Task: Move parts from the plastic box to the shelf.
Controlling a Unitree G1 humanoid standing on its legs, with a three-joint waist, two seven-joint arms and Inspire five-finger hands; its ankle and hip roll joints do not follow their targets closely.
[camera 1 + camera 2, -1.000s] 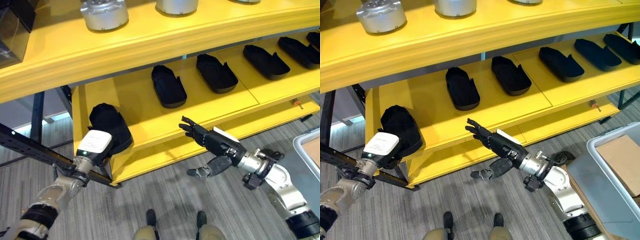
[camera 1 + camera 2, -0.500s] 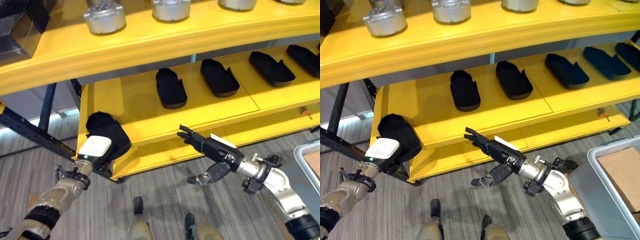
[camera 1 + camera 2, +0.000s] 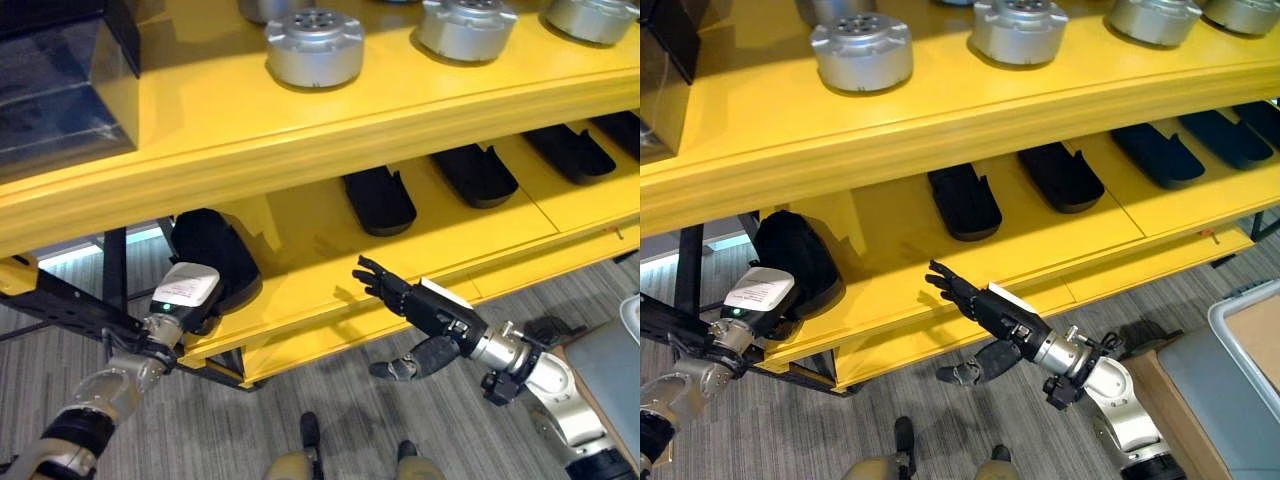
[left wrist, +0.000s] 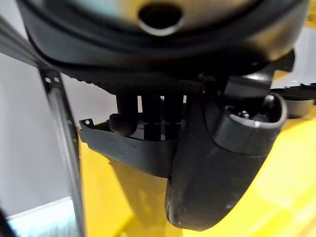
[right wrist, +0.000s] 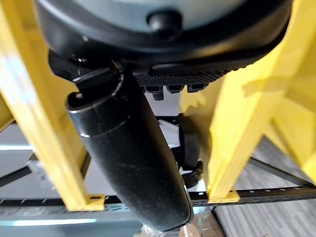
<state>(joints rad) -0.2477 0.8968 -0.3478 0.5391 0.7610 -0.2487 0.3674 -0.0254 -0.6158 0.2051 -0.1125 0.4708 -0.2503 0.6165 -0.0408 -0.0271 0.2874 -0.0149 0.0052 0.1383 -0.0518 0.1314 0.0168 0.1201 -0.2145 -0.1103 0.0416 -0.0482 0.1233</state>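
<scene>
My left hand point(image 3: 186, 294) is shut on a black shoe-shaped part point(image 3: 211, 253) at the left end of the lower yellow shelf point(image 3: 300, 232). In the left wrist view its fingers point(image 4: 148, 109) curl over the part's rim point(image 4: 129, 146) and the thumb point(image 4: 224, 163) presses the near side. My right hand point(image 3: 430, 311) hangs open with spread fingers just in front of the shelf's front edge and holds nothing. The plastic box's pale rim point(image 3: 1240, 302) shows at the far right.
Several more black parts point(image 3: 381, 199) point(image 3: 474, 173) point(image 3: 570, 150) lie in a row along the lower shelf. Silver round parts point(image 3: 313, 46) stand on the upper shelf point(image 3: 250, 120). A dark metal rail point(image 3: 70, 305) runs by my left arm.
The whole picture has shifted, so the camera moved. My left hand still holds the black part at the shelf's left end. The right hand stays spread in front of the shelf.
</scene>
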